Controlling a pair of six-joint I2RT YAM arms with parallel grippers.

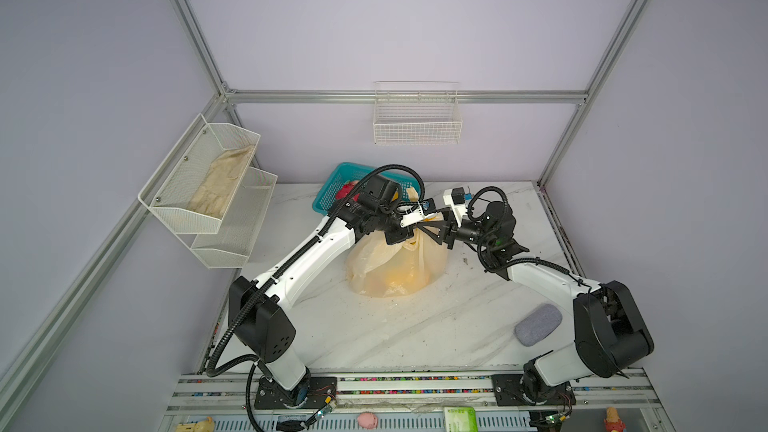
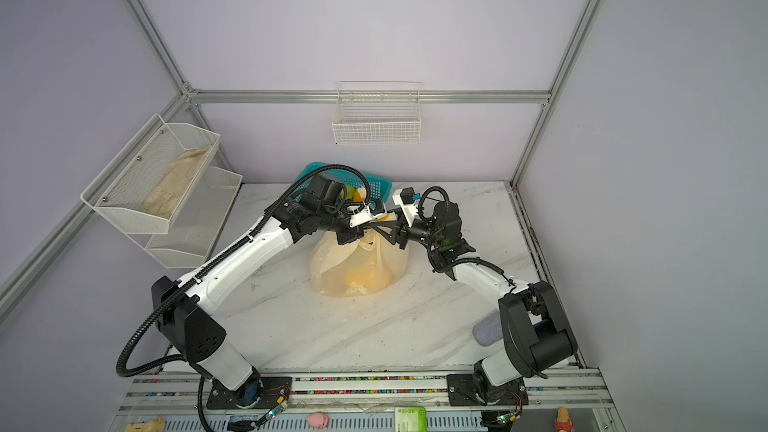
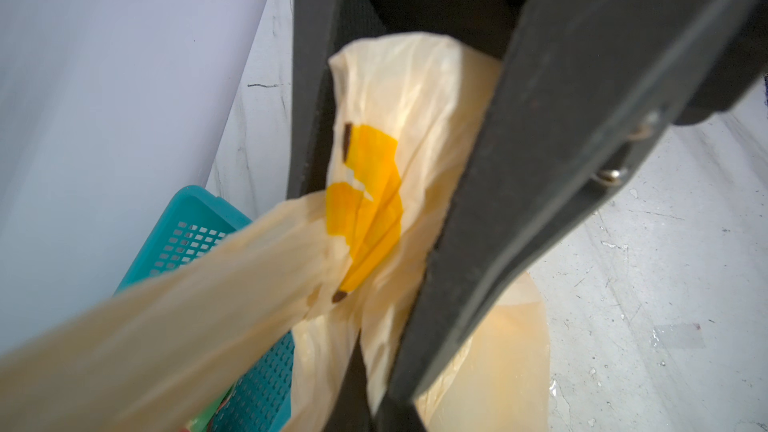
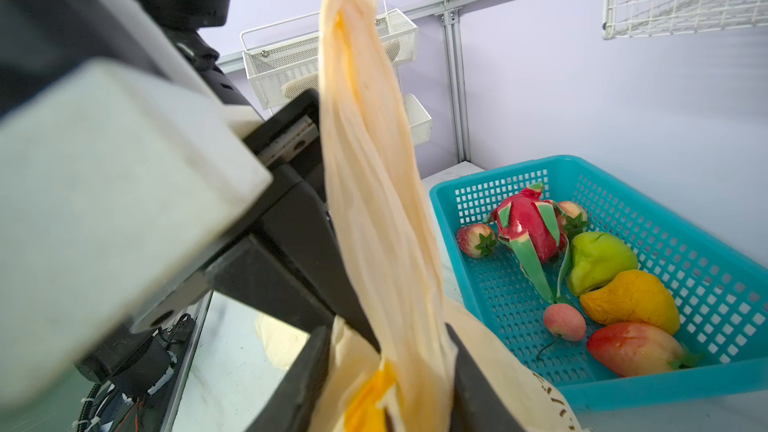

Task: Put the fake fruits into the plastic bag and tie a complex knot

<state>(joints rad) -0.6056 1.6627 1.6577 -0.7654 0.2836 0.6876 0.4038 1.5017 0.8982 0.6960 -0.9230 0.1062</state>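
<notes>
marble tabletop [image 1: 415,334] bears the plastic bag [image 1: 395,268], dark lettering [image 4: 555,394] unreadable.

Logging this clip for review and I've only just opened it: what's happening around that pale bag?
Both arms meet over the translucent peach-cream plastic bag standing on the marble tabletop, with orange shapes showing through it. The left hand is shut on bunched bag plastic, and a long handle strip runs through the right hand; whether it grips is unclear. Several fake fruits lie in the teal mesh basket behind.
</notes>
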